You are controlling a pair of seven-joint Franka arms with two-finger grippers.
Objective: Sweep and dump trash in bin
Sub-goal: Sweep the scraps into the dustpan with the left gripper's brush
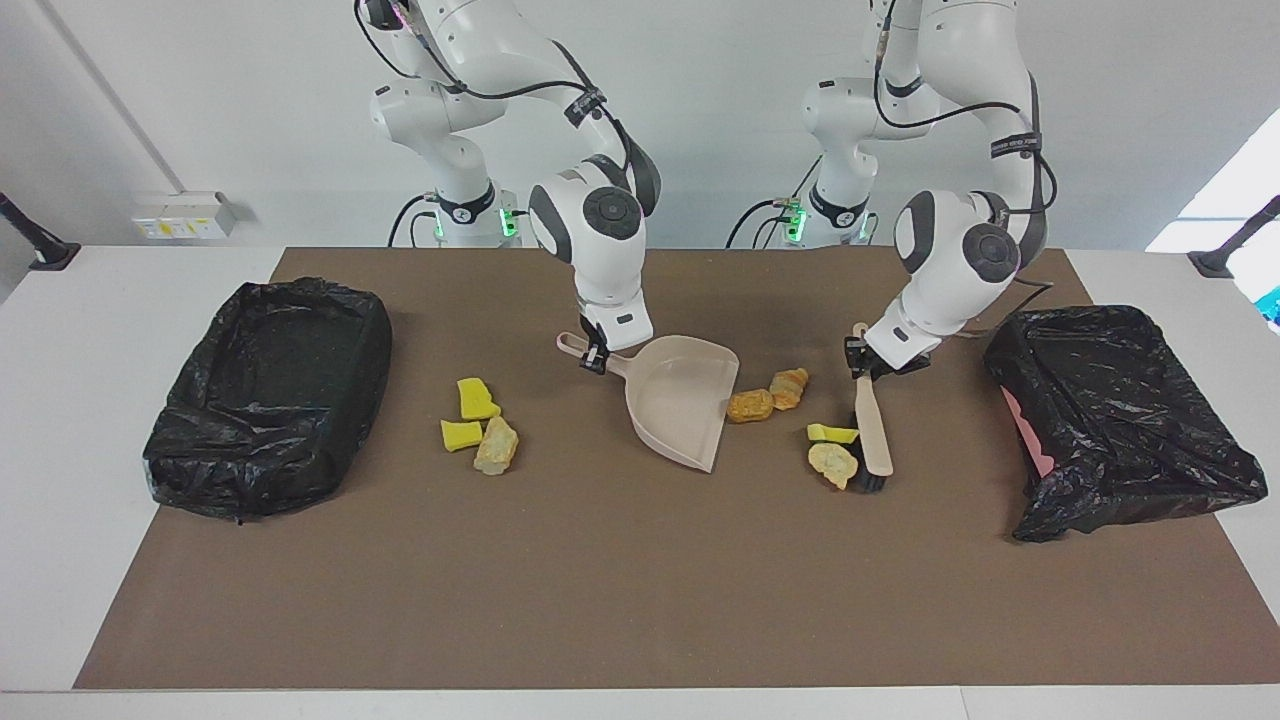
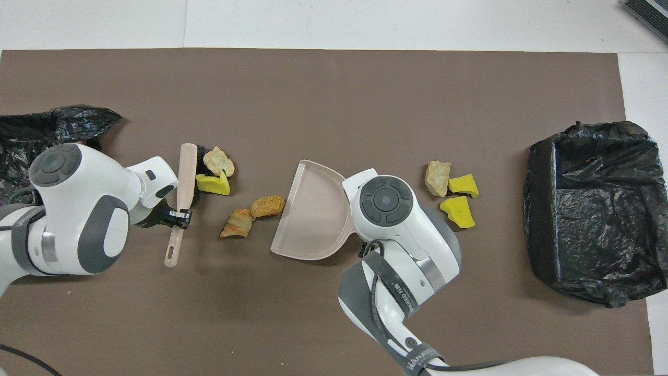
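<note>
My left gripper (image 1: 860,368) (image 2: 180,215) is shut on the handle of the beige brush (image 1: 874,432) (image 2: 186,172). The brush's bristles are down beside a yellow sponge piece (image 1: 832,433) (image 2: 213,184) and a tan lump (image 1: 834,460) (image 2: 219,162). My right gripper (image 1: 597,358) is shut on the handle of the beige dustpan (image 1: 680,400) (image 2: 313,219). The dustpan's mouth faces two orange-brown lumps (image 1: 750,405) (image 2: 267,206) lying between pan and brush. Three more scraps (image 1: 478,425) (image 2: 454,190) lie beside the dustpan toward the right arm's end. In the overhead view the right arm's wrist hides that gripper.
A bin lined with a black bag (image 1: 270,390) (image 2: 595,209) stands at the right arm's end of the brown mat. A second black-bagged bin (image 1: 1110,420) (image 2: 31,130), with pink showing under the bag, stands at the left arm's end, close to the left arm.
</note>
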